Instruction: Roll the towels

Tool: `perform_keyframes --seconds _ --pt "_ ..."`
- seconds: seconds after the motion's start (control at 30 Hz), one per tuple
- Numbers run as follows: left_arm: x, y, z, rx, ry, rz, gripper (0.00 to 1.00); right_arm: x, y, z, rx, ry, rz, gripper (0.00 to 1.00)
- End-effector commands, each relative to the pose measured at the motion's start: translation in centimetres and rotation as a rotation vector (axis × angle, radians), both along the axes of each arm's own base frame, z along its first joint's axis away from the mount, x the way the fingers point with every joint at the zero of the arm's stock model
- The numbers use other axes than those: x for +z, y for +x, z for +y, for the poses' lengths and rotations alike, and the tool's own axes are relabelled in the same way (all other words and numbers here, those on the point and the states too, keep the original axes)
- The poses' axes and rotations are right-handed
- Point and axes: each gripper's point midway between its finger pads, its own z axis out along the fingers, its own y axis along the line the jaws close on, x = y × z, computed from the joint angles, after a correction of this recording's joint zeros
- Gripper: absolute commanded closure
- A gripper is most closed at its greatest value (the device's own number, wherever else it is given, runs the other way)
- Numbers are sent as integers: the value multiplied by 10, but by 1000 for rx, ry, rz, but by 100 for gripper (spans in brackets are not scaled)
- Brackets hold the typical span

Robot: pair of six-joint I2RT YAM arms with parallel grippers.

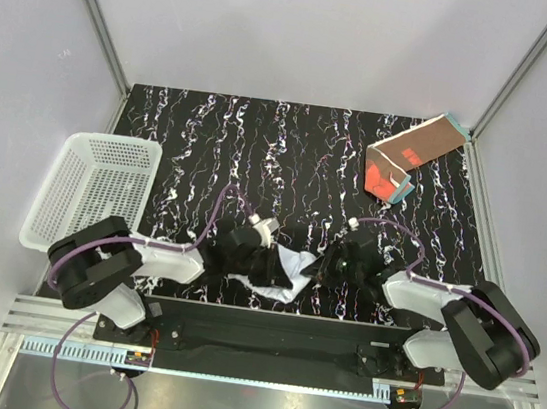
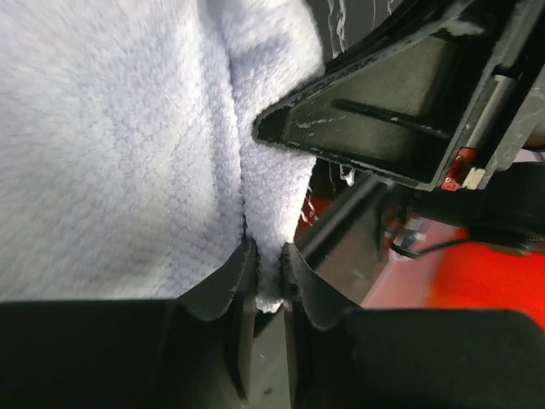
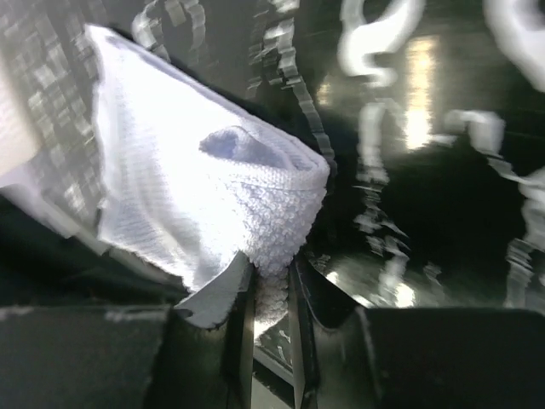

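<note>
The white to pale blue towel (image 1: 290,267) lies bunched at the table's near edge between my two grippers. My left gripper (image 1: 264,264) is shut on its edge; in the left wrist view the towel (image 2: 128,145) fills the left half or so of the frame and a fold sits pinched in the gripper (image 2: 268,264). My right gripper (image 1: 321,266) is shut on the towel's other end; the right wrist view shows the folded towel (image 3: 196,187) pinched in the gripper (image 3: 271,277). The rust-brown towel (image 1: 405,161) with a red-orange patch and teal edge lies at the far right.
A white perforated basket (image 1: 94,186) stands at the table's left edge. The table top (image 1: 260,152) is black with white marbling. White walls and metal frame posts enclose the space.
</note>
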Motion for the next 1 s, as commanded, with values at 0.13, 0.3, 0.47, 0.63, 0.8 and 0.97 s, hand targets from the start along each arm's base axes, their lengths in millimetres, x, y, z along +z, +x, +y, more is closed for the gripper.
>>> perform_keyframes --seconds 0.13,0.3,0.47,0.63,0.8,0.97 --pt "6 28 28 -74 389 -249 75 -38 -25 -81 -129 -550 226 92" --pt "15 39 33 -54 528 -373 68 -20 -18 -88 -135 -653 211 90" --pt "39 28 15 -98 600 -551 57 2 -12 -87 -89 -721 192 88" --pt "67 15 -15 -121 536 -707 49 3 -14 -78 -21 -751 213 85" --pt "82 -10 -47 -208 423 -816 43 1 -16 -68 12 -739 228 84" --pt "79 -29 -74 -274 320 -875 38 2 -15 -62 33 -725 233 84"
